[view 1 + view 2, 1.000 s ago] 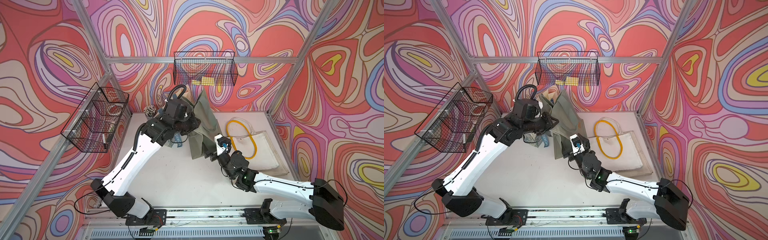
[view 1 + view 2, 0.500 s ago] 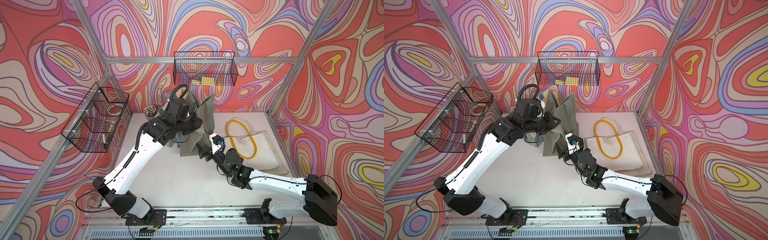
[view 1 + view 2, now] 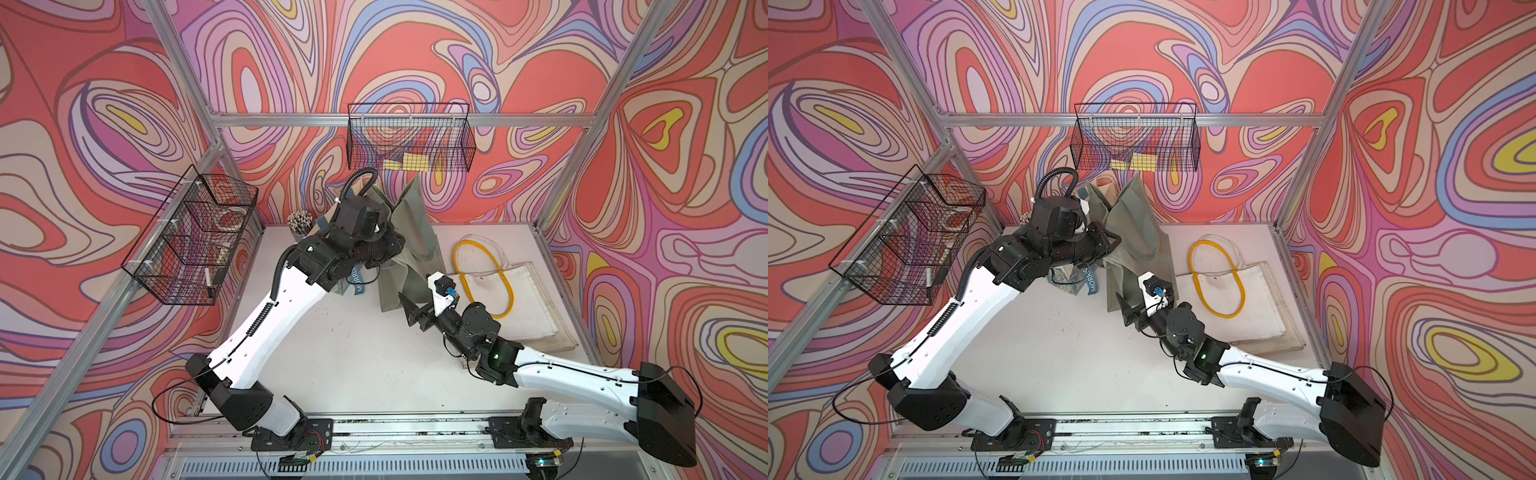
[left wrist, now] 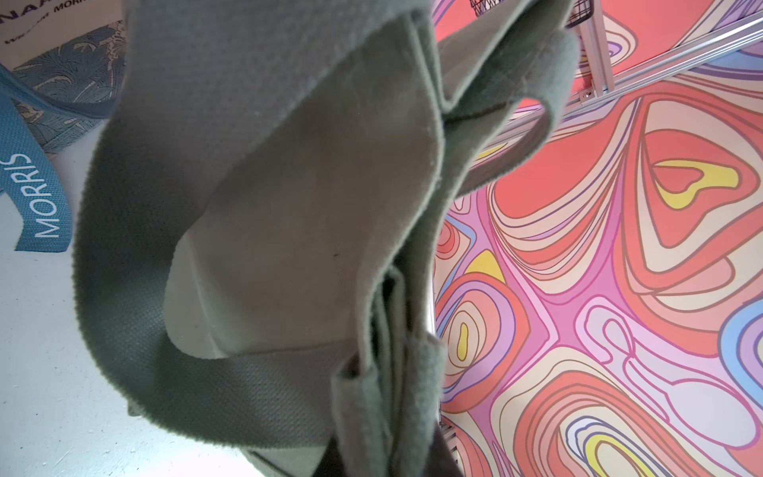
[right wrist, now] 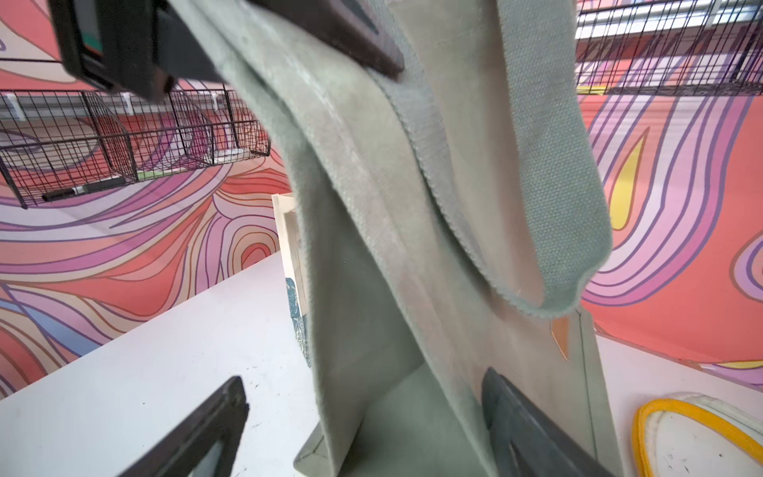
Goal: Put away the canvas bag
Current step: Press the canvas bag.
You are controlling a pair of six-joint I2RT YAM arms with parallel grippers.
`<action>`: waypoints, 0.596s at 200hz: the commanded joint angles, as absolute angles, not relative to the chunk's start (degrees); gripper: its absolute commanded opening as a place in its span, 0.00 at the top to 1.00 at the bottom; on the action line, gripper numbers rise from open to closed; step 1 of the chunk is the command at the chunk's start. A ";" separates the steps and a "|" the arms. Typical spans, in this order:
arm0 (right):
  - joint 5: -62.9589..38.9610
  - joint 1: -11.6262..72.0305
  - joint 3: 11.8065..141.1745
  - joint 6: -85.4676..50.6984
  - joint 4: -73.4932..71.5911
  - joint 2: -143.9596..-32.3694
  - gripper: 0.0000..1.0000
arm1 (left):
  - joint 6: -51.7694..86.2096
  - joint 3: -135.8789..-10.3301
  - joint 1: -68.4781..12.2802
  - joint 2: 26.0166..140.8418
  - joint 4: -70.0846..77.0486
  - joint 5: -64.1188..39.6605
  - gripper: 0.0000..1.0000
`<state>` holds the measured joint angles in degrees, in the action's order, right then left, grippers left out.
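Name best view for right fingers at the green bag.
Right wrist: both fingers frame the bottom corner of the green bag, spread open. Both top views show the right gripper small at the bag's lower edge. Left wrist: bag fabric, no fingers.

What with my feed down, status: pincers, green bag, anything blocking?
Left pincer shut on green bag, top edge. Right pincer open, straddling its bottom. Patterned bag close beside; white bag flat, apart.

Wire basket (image 3: 365, 137) on back wall w/ yellow notes (image 3: 409, 161) inside. 2nd wire basket (image 3: 141, 266) on side wall, marker (image 5: 84, 190) in front compartment. Bundle of sticks (image 3: 300, 219) upright at table's (image 3: 353, 361) back corner. White tote (image 3: 536, 299) lying flat, yellow handle (image 3: 505, 286) looped on it. Blue strap (image 4: 37, 198) reads MORRIS.
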<state>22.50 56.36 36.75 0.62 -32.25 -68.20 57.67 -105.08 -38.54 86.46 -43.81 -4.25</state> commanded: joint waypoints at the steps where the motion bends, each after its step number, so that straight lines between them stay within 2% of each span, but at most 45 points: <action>1: 27.17 56.86 38.41 2.48 -34.54 -71.10 0.02 | 58.29 -106.26 -39.11 86.39 -38.10 -3.60 1.00; 49: 33.26 57.71 43.66 6.09 -40.69 -78.81 0.02 | 59.78 -105.32 -39.60 86.40 -36.86 -3.67 1.00; 78: 43.91 58.48 42.97 5.06 -46.09 -83.60 0.04 | 60.95 -105.25 -39.90 86.39 -35.61 -4.18 1.00; 106: 48.05 58.46 40.78 4.41 -48.22 -84.95 0.13 | 61.50 -105.69 -39.90 86.04 -34.50 -4.28 1.00; 119: 47.72 58.45 40.52 4.58 -48.29 -85.58 0.26 | 61.72 -106.56 -39.90 86.22 -34.45 -4.64 1.00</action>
